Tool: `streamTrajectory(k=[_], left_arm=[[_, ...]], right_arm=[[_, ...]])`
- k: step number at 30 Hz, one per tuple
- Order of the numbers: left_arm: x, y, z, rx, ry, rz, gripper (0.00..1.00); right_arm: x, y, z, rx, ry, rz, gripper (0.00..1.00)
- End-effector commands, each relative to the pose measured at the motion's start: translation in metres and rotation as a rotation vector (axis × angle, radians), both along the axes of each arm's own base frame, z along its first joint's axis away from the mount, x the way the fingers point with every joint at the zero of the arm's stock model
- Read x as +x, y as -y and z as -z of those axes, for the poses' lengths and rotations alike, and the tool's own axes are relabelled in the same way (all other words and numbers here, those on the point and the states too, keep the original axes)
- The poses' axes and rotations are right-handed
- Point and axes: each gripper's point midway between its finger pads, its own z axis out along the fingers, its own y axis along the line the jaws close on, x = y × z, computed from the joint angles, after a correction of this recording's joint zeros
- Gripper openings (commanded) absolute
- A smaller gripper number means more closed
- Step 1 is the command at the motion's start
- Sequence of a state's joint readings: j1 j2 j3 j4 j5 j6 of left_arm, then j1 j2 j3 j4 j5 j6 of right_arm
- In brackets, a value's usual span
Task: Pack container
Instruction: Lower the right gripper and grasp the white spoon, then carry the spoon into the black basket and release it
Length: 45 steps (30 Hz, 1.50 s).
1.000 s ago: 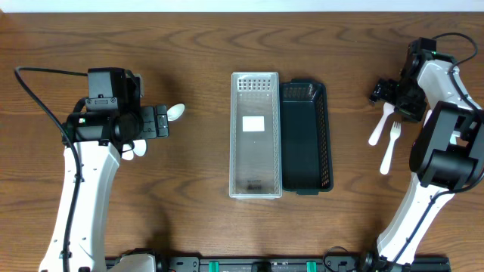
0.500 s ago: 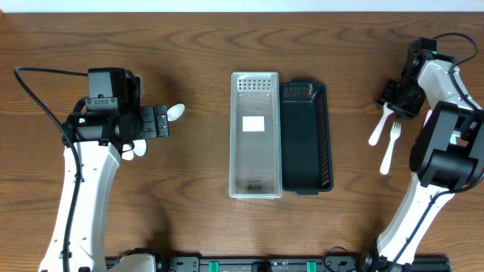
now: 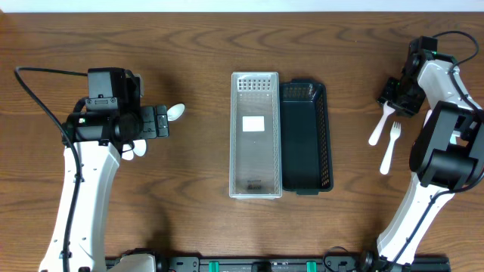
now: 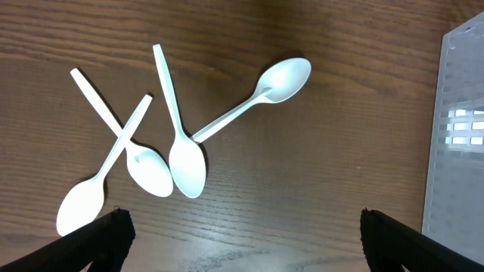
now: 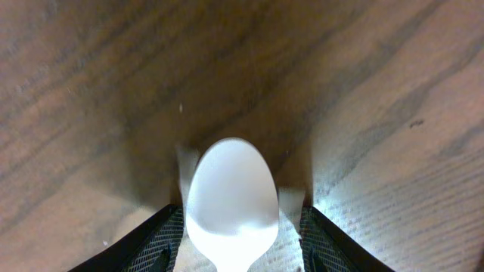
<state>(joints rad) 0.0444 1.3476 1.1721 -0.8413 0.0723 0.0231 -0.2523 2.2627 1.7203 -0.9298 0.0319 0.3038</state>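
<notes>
**Workcell status: utensils out on the table, both bins side by side**

Work surface: a brown wood-grain table [image 3: 197, 60], matte, with a dark wavy figure. A pale strip runs along its far edge. A black rail with green clips runs along the near edge.

Bins: a clear plastic container [image 3: 255, 136] stands at table centre. It is a long rectangle with smooth walls, a perforated grid at its far end and a white label on its floor. A dark mesh basket [image 3: 306, 137] of the same long shape sits against its right side, with slotted walls.

Left side: four white plastic spoons [image 4: 185, 162] lie loose on the wood. They are glossy, with oval bowls and thin flat handles. Two of them cross at the handles. The left gripper [image 3: 162, 121] hovers beside them with its jaws spread wide and nothing between them.

Right side: two white utensils lie near each other. One is a fork [image 3: 389, 147]. The other utensil [image 3: 376, 130] has its smooth oval head between the right gripper's [image 5: 233, 234] mesh-textured fingers [image 5: 162, 238]. I cannot tell whether the pads are pressing on it.
</notes>
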Motion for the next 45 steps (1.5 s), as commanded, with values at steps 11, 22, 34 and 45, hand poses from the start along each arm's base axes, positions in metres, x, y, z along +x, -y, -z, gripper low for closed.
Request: streamTrajectory(k=[11,22,34,45], left_arm=[[0.001,-0.001,-0.002,0.0,0.001,0.002,0.98],[0.001,-0.001,-0.002,0.0,0.0,0.002,0.98],[0.001,-0.001,-0.002,0.0,0.0,0.002,0.98],[0.001,-0.001,-0.002,0.0,0.0,0.002,0.98]], right_arm=[[-0.004,0.005,0.018,-0.005,-0.033,0.012,0.38],[-0.004,0.005,0.018,-0.004,-0.033,0.012,0.22],[0.016,-0.017,-0.074,-0.064,0.145,-0.139,0.09],[-0.02,-0.14,-0.18,-0.062,0.248,-0.407,0.09]])
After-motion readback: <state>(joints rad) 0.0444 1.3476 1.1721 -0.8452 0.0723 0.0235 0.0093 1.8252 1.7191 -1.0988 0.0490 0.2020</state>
